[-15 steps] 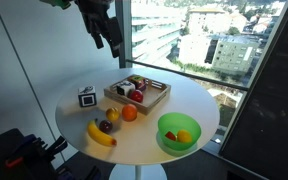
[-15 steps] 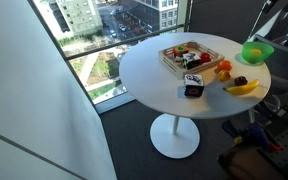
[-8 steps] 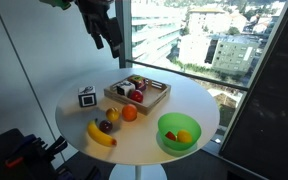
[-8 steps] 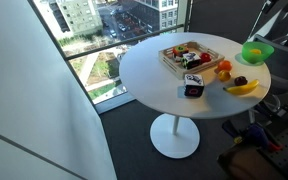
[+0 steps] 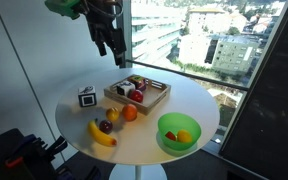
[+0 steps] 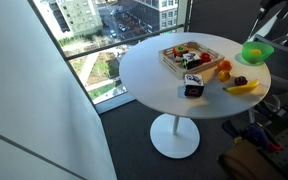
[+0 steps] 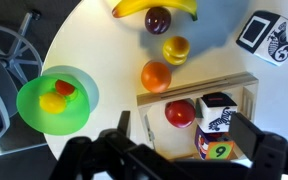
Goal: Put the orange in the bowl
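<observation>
Deep orange and smooth, the orange (image 7: 156, 76) sits on the round white table (image 5: 74, 115). It is just beside the near wall of the wooden tray (image 7: 214, 86) and close to a paler yellow-orange fruit (image 7: 176, 49). A dark red-purple fruit (image 7: 158, 19) and a banana (image 7: 154, 8) lie just beyond that. The bright green bowl (image 5: 179, 132) stands apart to the right, near the table's edge, with a yellow piece and a red piece already inside.

Your gripper (image 5: 116, 52) hangs high above the tray and holds nothing. Its fingers (image 7: 246, 135) appear spread wide, and the wrist view shows both tips set well apart.

- **Wrong fruit:** the paler fruit is close enough that a slightly offset descent could close on it instead.
- **Tray wall:** a finger coming down on the tray side could catch the wooden wall and knock the tray or its blocks.
- **Rolling:** a glancing touch could send the round orange into the other fruit or toward the table's edge.
- **Bowl:** it looks like light plastic and sits near the rim, so a low, hurried carry could nudge it off the table.
</observation>
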You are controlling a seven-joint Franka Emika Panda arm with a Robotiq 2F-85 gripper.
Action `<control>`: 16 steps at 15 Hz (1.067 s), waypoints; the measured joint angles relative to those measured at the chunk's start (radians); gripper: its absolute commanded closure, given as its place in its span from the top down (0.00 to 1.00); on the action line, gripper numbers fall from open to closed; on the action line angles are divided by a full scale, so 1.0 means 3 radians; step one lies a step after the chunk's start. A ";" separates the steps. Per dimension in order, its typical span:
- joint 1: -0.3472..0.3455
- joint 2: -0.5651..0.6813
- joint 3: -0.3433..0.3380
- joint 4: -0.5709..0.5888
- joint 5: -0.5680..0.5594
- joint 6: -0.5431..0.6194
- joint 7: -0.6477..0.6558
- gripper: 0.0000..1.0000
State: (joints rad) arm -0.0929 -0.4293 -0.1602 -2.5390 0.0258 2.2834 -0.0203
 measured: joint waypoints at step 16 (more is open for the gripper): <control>0.0001 0.1096 0.0154 0.0525 -0.0272 -0.0315 0.0257 1.00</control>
State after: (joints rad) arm -0.0925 -0.1004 -0.1141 -2.3815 -0.0557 2.1888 0.0569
